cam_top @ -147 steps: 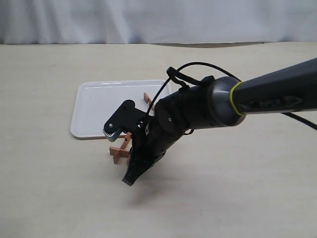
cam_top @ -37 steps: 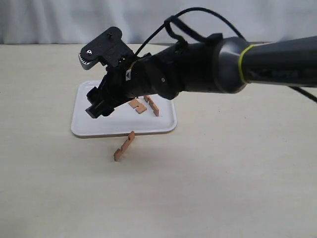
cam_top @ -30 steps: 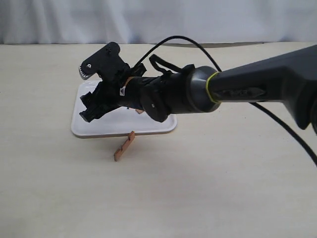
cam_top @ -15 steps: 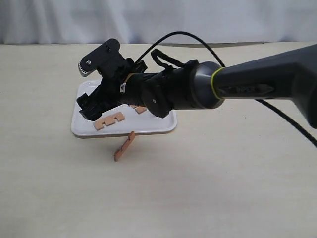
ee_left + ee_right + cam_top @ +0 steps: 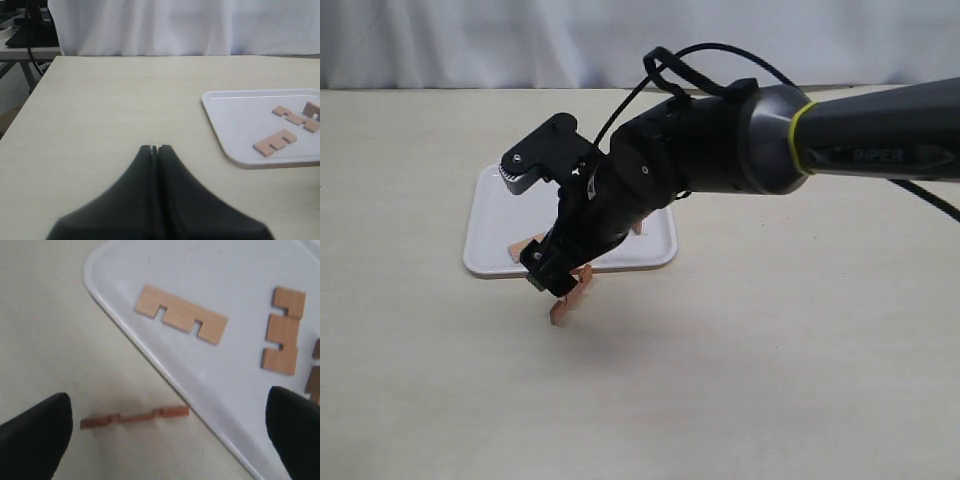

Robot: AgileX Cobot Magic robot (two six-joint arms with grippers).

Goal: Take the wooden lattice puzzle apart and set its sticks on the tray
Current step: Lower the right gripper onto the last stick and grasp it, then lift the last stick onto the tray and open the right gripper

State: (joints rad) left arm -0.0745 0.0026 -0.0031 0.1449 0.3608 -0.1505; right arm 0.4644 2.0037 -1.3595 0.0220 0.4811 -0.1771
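Half a second on, the right gripper (image 5: 550,282) has moved up and across from over the tray (image 5: 490,205) to the last stick (image 5: 569,299), which lies on the table (image 5: 770,380) just beside the tray's near rim. Its wrist view shows what the arm hides from outside: jaws spread wide and empty, and three sticks (image 5: 181,314) flat on the tray. The left gripper (image 5: 155,149) is pinched together, empty, over open table.

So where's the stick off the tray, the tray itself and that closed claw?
stick on the table (image 5: 135,417): right wrist view, middle of its length.
tray (image 5: 235,117): left wrist view, right side.
left gripper (image 5: 154,148): left wrist view, between its shut fingertips.
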